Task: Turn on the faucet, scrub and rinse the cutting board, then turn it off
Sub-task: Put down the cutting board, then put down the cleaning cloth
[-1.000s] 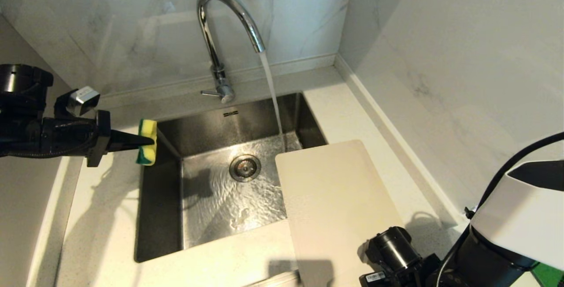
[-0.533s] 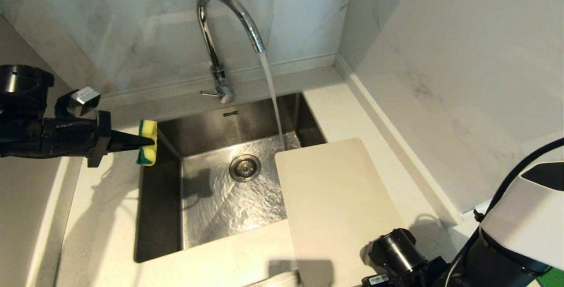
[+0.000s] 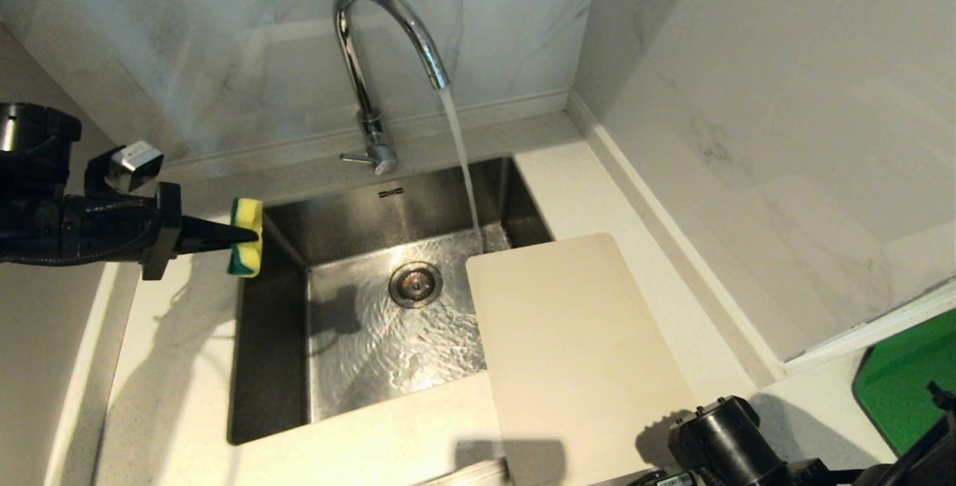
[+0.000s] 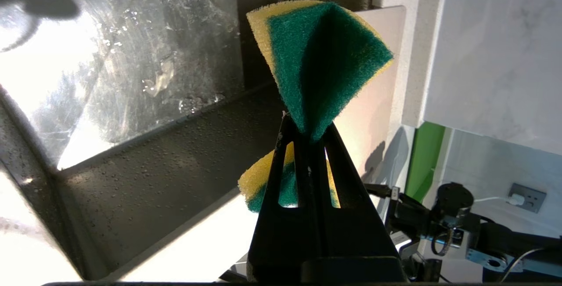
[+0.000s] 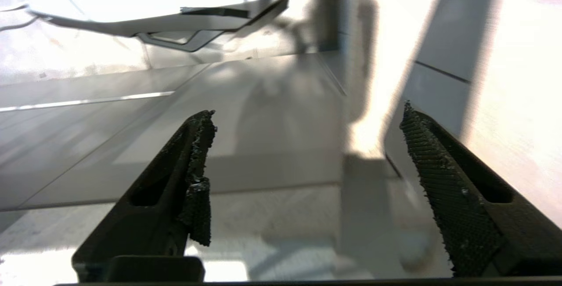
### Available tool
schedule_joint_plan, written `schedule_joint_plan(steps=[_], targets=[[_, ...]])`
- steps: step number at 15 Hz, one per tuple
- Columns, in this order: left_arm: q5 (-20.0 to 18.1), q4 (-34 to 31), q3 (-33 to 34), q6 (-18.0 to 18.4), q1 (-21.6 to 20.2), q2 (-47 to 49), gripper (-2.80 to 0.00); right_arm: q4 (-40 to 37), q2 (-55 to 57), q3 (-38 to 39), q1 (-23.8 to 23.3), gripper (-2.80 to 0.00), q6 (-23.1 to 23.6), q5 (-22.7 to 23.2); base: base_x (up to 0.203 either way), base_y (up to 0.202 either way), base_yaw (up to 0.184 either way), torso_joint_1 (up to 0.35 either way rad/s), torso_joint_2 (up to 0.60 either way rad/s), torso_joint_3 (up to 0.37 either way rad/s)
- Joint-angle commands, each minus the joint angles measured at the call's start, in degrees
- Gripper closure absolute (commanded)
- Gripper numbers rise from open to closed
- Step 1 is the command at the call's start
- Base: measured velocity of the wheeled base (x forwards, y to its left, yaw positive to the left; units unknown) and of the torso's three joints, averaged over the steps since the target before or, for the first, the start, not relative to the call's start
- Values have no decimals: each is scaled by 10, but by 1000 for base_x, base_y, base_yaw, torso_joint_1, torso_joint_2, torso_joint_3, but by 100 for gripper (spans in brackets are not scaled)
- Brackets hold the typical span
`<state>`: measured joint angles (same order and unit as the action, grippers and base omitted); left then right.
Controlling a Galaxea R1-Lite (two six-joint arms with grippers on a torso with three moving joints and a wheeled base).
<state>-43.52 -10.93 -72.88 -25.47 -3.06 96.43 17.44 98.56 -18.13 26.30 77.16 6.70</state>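
The cutting board lies flat on the pale counter at the right side of the sink, its far left corner reaching out over the basin and its near end running out of the head view. Its surface is bare and pale beige. Just beyond that far corner, a stream of water falls from the faucet into the basin and ripples across the steel floor around the drain. The faucet stands behind the sink against the marble wall, its thin lever pointing left.

The left gripper hovers at the sink's far left corner, well apart from the board, fingers pressed together on a yellow and green sponge, which folds and flares out past the tips in the left wrist view.

The right gripper shows its 2 fingers spread wide with nothing between them; in the head view only part of that arm is seen, just beside the board's near right edge. A bright green object lies at the far right.
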Motion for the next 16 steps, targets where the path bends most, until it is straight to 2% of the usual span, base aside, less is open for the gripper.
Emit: schedule_joint_plan(steps=[1,4,8,11,16], targets=[[-2,-2,1,-3,0,-15,0,1,-61,14,0,-280,5,1,0,0,0,0,0,0],[-2,-3,5,-5,0,-25,0,1,-118,31,0,-280,2,2,0,0,0,0,0,0],[2,-4,9,-5,0,-29,0,8,-183,13,-8,-280,-39,2,0,0,0,0,0,0],[4,-4,17,-4,0,-33,0,9,-209,-39,-21,-280,-75,5,0,0,0,0,0,0],[16,-4,23,0,0,-45,0,9,-211,-156,-23,-280,-169,8,0,0,0,0,0,0]])
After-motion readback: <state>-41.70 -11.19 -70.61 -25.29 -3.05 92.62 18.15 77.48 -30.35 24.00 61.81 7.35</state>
